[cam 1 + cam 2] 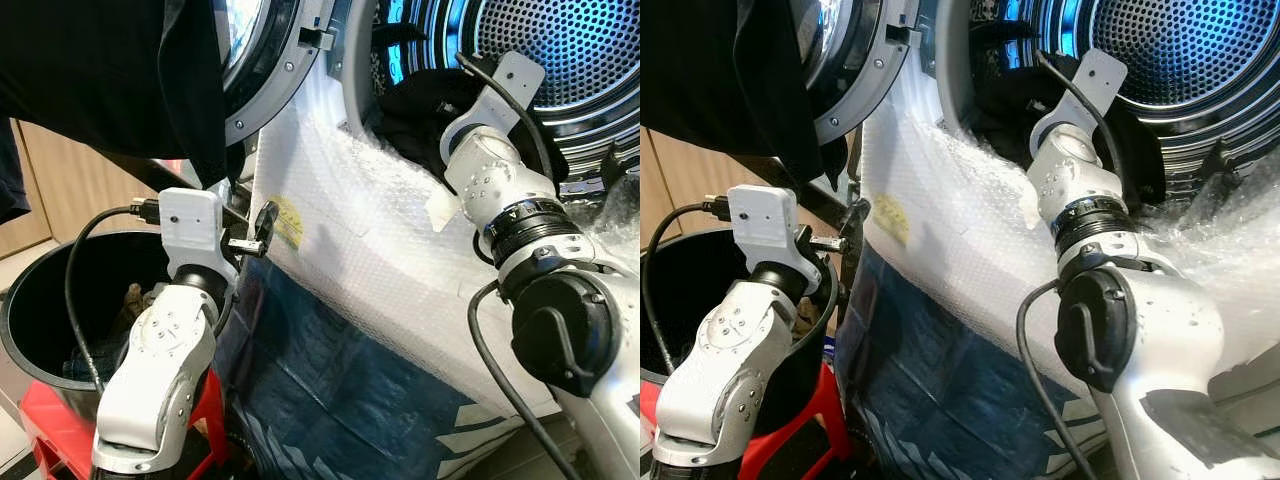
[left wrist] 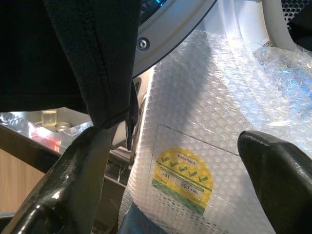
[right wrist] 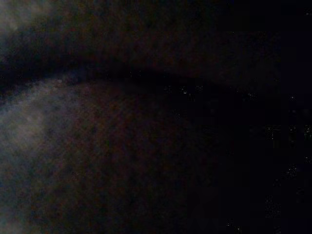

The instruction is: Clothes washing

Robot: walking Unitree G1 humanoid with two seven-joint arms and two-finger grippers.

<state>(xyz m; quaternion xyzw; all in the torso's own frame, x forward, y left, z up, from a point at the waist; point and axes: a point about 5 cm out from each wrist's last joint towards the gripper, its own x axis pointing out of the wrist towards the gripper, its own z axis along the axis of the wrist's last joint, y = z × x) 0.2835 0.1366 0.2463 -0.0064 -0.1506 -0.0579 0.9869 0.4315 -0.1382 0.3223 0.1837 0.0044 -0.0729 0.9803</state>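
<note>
The right tool reaches into the washer drum (image 1: pixel 560 50) among dark clothes (image 1: pixel 415 115), its fingers hidden, grip unreadable. The left tool (image 2: pixel 165 195) gapes empty beside a hanging black garment (image 1: pixel 110 80).

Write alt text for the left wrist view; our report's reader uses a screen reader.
A black cloth garment hangs down at the upper left, by the tip of the left gripper's left finger, in front of a white washing machine front wrapped in clear bubble wrap. A round yellow and green sticker sits under the wrap, and the silver rim of the open machine door curves above.
</note>
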